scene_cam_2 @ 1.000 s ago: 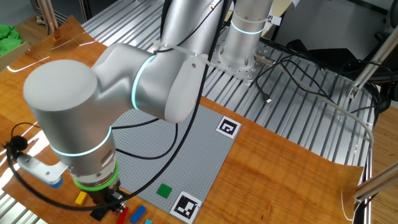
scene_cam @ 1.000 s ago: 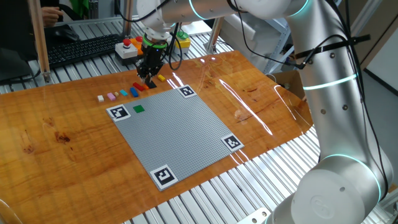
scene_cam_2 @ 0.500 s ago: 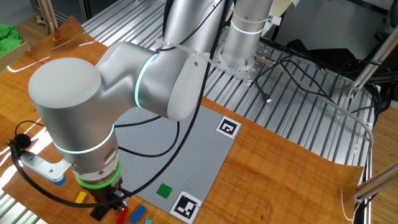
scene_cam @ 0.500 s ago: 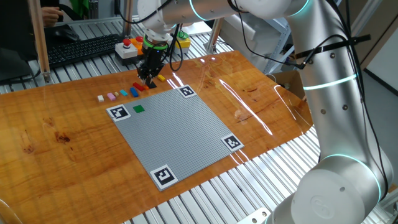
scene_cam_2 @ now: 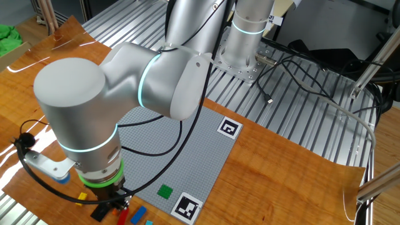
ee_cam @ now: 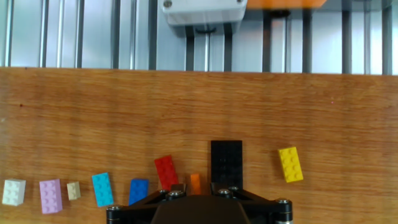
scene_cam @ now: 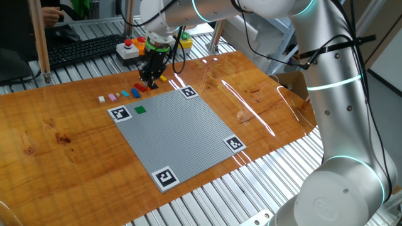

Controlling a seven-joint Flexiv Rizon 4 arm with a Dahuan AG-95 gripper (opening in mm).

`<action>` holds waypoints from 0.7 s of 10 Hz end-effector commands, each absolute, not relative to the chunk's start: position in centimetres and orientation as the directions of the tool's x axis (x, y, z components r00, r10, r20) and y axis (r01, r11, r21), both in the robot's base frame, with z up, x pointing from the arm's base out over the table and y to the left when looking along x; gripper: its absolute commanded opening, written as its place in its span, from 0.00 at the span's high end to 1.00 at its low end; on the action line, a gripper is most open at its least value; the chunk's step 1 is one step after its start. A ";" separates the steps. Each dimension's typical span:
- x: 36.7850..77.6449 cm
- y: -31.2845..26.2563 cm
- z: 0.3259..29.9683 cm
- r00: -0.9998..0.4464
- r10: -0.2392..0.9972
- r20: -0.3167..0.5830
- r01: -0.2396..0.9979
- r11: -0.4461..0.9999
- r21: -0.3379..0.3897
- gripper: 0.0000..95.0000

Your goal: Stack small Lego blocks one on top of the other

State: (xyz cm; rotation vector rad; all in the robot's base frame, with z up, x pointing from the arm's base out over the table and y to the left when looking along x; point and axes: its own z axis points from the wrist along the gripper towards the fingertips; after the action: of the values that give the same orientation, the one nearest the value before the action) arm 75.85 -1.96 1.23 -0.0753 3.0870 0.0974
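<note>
Several small Lego blocks lie in a row on the wooden table: white (ee_cam: 13,191), pink (ee_cam: 50,195), cyan (ee_cam: 102,188), blue (ee_cam: 138,190), red (ee_cam: 166,172), a thin orange one (ee_cam: 195,182), black (ee_cam: 226,163) and yellow (ee_cam: 290,164). My gripper (ee_cam: 198,188) hangs just over this row (scene_cam: 149,78), its jaws narrowly open. The orange block shows between the fingertips with a gap on each side and lies on the table. A green block (scene_cam: 140,109) sits on the grey baseplate (scene_cam: 182,135) near one marker corner. In the other fixed view the arm hides part of the row.
A box with a red push button (scene_cam: 130,47) stands behind the row on the metal slats, next to a keyboard (scene_cam: 81,50). A white box (ee_cam: 204,12) sits just past the table's back edge. The baseplate's edge runs close to the blocks.
The hand has shifted only slightly over the row of blocks. The jaws' gap looks the same, and no block has moved.
</note>
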 end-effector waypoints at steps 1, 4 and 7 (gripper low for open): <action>76.0 -1.9 1.0 -0.997 -0.046 -0.055 -0.050 0.997 0.065 0.80; 76.0 -1.8 0.9 -0.997 -0.041 -0.059 -0.045 0.997 0.067 1.00; 76.0 -1.8 0.9 -0.997 -0.042 -0.060 -0.046 0.997 0.070 1.00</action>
State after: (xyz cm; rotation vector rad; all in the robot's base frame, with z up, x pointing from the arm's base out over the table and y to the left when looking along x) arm 75.91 -1.78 0.95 -0.0678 3.0802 0.1057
